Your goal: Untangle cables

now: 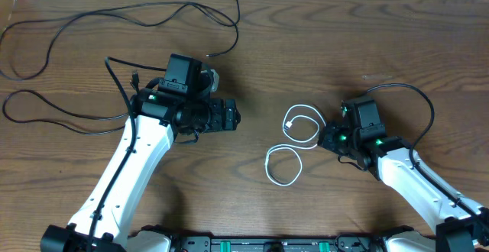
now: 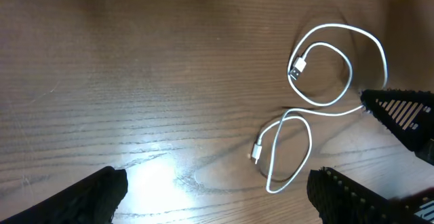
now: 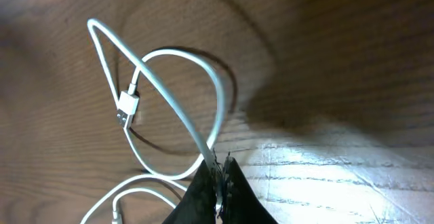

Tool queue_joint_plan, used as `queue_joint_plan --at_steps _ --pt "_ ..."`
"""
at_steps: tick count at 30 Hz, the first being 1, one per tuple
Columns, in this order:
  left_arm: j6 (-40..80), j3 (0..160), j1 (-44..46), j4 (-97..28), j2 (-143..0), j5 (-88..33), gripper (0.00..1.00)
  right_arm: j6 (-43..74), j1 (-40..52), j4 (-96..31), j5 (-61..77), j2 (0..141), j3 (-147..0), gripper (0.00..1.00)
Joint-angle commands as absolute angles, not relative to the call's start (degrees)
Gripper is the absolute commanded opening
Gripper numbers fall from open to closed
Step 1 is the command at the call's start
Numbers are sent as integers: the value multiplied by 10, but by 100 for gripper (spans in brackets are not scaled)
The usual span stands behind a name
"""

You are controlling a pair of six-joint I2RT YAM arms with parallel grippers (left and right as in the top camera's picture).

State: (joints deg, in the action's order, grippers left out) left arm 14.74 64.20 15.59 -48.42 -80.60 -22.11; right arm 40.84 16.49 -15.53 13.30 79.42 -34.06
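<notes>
1. Two claws in play, and the right claw [image 3: 218,167] is the busy one: its jaws are pinched tight together on the white cable [image 3: 221,98], which runs straight down into the closed tips.
2. Over on the other side, the left claw [image 1: 235,117] hangs wide apart above bare wood. It holds nothing and touches nothing.
3. White cable sits mid-table, between the two arms and just beside the right one. It lies in two loose loops, one nearer the far edge and one nearer the robot.
4. From the right wrist, one plug [image 3: 127,108] rests flat on the wood inside the upper loop. The strand at the pinch rises off the surface.
5. Room to move: open wood lies all round the white loops, with a broad bare stretch between them and the left claw.
6. Far left, the long black cable [image 1: 183,4] sweeps along near the table's far edge. A second black cable [image 1: 61,111] curls by the left edge, partly passing under the left arm. Both lie well apart from the white one.
7. Surfaces: the table [image 1: 252,61] is brown wood with a strong grain, and glare shines off it. All the cables are thin, smooth and limp. The claw fingers are black with ridged pads.
</notes>
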Motion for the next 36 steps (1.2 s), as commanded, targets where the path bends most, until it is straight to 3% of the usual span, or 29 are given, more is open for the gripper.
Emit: queue_joint_plan --at_steps 1,10,17,21,27,32,36 --pt "172 637 157 -486 -813 -214 91 390 168 -157 147 779 -367 2" --pt "183 637 162 -484 -813 -262 90 387 168 -187 236 672 -512 1" --pt "183 637 193 -454 -813 -261 91 634 165 -119 268 609 -564 2" --pt "183 637 209 -439 -813 -261 91 620 166 -34 267 591 -564 1" --pt "176 637 220 -402 -809 -287 79 664 165 -127 211 597 -564 2" --pt "146 637 218 -320 -778 -390 79 696 166 -135 214 608 -564 2" --pt "146 637 218 -282 -737 -397 78 714 166 -140 213 608 -564 2"
